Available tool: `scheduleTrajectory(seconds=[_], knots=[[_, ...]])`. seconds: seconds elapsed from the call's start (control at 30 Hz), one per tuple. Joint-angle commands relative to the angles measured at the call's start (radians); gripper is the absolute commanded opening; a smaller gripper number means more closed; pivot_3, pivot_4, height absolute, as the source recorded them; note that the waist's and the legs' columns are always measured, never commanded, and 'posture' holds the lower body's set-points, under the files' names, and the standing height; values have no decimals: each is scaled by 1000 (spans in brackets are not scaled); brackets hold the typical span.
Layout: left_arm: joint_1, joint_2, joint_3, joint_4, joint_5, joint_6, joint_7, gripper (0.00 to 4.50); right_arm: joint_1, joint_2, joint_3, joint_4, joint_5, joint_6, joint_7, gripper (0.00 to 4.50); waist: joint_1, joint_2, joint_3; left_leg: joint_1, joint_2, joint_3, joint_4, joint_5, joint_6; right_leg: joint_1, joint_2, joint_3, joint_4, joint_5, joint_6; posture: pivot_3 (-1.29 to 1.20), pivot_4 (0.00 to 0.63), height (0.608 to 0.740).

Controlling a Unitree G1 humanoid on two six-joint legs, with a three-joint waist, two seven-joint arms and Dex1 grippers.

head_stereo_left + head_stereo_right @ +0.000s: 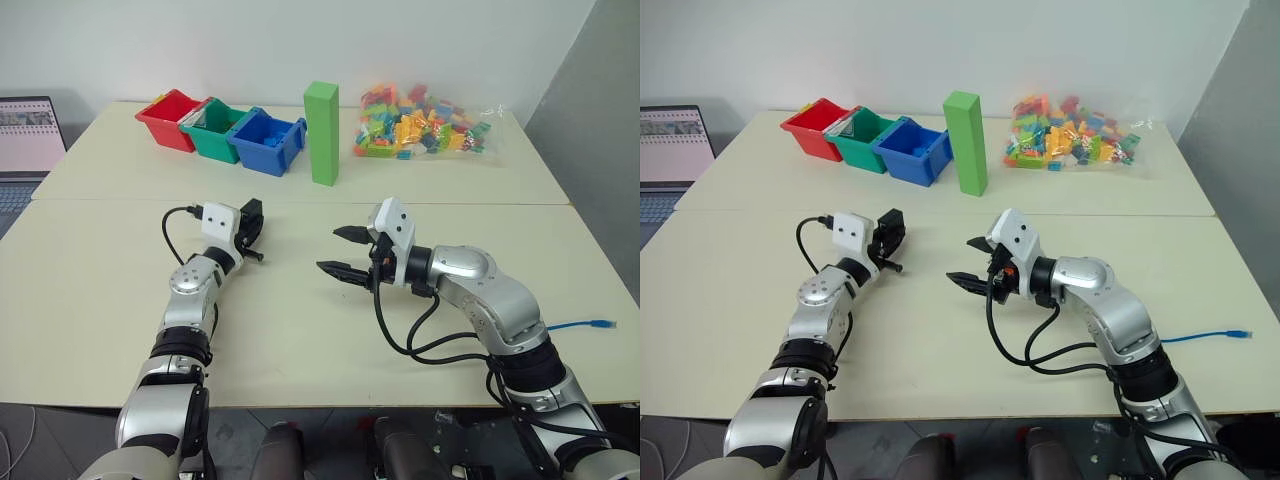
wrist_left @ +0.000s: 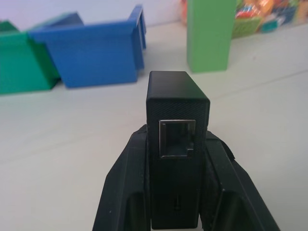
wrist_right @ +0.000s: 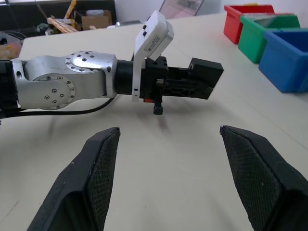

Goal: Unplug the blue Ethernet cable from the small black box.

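The left pincer (image 2: 175, 192) is clenched on the small matte black box (image 2: 176, 125), holding it above the cream table (image 1: 100, 300) with its empty square port facing back toward the wrist. The right pincer (image 1: 342, 252) stands released, its two black fingers (image 3: 91, 178) spread and holding nothing, near the box but apart from it. The thin bright blue Ethernet cable (image 1: 585, 324) lies by the table's right edge, plug free.
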Motion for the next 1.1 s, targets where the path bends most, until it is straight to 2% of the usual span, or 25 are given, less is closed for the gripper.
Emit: scheduleTrajectory(seconds=[0.03, 0.1, 0.17, 0.4, 0.43, 0.57, 0.7, 0.83, 0.93, 1.1], knots=[[-8, -5, 21, 65, 2, -64, 0, 798, -29, -5, -37, -83, 19, 92, -46, 3510, 1, 0, 0, 0, 0, 0, 0, 0, 0, 0, 0, 0, 0, 0, 0, 0, 150, 740], [-5, -6, 28, 83, -3, -71, -4, 798, -38, -7, -50, -97, 32, 127, -55, 3510, -1, 0, 0, 0, 0, 0, 0, 0, 0, 0, 0, 0, 0, 0, 0, 0, 150, 740], [6, -7, 43, 89, -17, -59, -6, 1500, -46, -16, -63, -101, 31, 147, -61, 3534, -1, 0, 0, 0, 0, 0, 0, 0, 0, 0, 0, 0, 1, 0, 0, 0, 150, 740], [31, -14, 67, 67, -47, -36, -44, 2916, -55, -21, -76, -93, 30, 159, -65, 3534, -4, 0, 0, 1, 0, 0, 0, 0, 0, 0, 0, 0, 1, 0, 0, 0, 150, 740], [39, -15, 67, 52, -49, -31, -47, 3234, -56, -20, -76, -93, 31, 158, -64, 3534, -5, 0, 0, 1, 0, 0, 0, 0, 0, 0, 0, 0, 1, 0, 0, 0, 150, 740], [91, -3, 64, -49, -49, 18, -49, 3887, -50, -22, -71, -90, 25, 151, -63, 3534, -9, 0, 0, 1, 0, 0, 0, 0, 0, 0, 0, 0, 1, 0, 0, 0, 150, 740], [225, 54, 54, -313, -39, 176, -48, 3887, -18, -41, -81, -93, 22, 136, -55, 3534, -19, 0, 0, 1, 1, 1, 0, 0, 0, 0, 0, 1, 1, 0, 0, 0, 150, 740], [376, 207, 87, -647, -158, 401, -222, 3887, 53, -128, -119, -129, 44, 64, 34, 3534, -27, 0, 0, 2, 2, 0, -2, 0, 0, 0, 0, 1, 1, 0, 0, 0, 150, 740], [425, 287, 115, -750, -208, 497, -271, 3887, 69, -174, -149, -127, 64, 29, 79, 3534, -24, 1, 1, 2, 1, 0, -2, 0, 0, 0, 0, 1, 1, 0, 0, 0, 150, 740], [526, 490, 242, -908, -303, 626, -419, 3887, 94, -318, -230, -65, 102, -33, 228, 3534, -20, 0, 1, 2, 1, 0, -1, 0, 0, 1, 0, 1, 0, -3, 5, 0, 150, 740]])
